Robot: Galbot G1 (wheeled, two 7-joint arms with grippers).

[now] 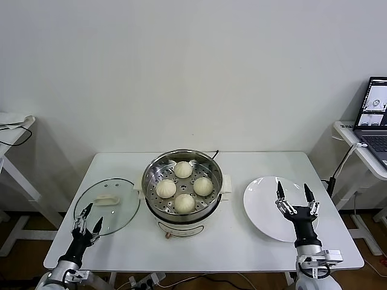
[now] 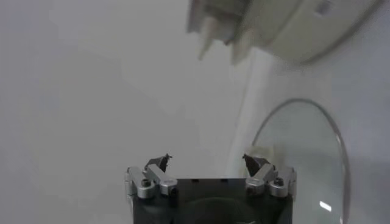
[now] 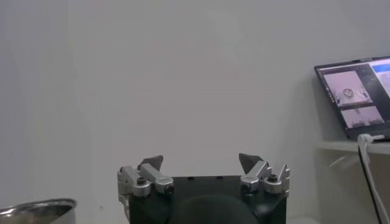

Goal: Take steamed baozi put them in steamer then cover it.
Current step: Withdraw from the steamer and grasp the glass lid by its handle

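Steamer: you see the steamer [image 1: 182, 188] standing upright at the middle of the white bench [image 1: 242, 241], its mouth facing up and uncovered; its white side handles stick out to the left and right, so its long axis runs across the bench.
Baozi: the four steamed baozi [image 1: 184, 186] already sit on the perforated tray inside the steamer, pleated tops up, one toward the wall, one toward you, one on each side, close to each other.
Lid: the glass lid [image 1: 109, 204] lies flat on the bench just left of the steamer, its white handle on top; in the left wrist view you catch its curved rim [image 2: 332, 137].
Plate: the white plate [image 1: 266, 202] lies on the bench to the right of the steamer, apart from it, with nothing on it.
Left gripper: your left gripper [image 1: 86, 219] stands at the lid's near edge, fingers spread and pointing level toward the wall, holding nothing.
Right gripper: your right gripper [image 1: 294, 197] stands over the plate's near half, fingers spread wide and pointing about level toward the wall, holding nothing.
Laptop: an open laptop [image 1: 376, 109] sits on a side stand at the far right.
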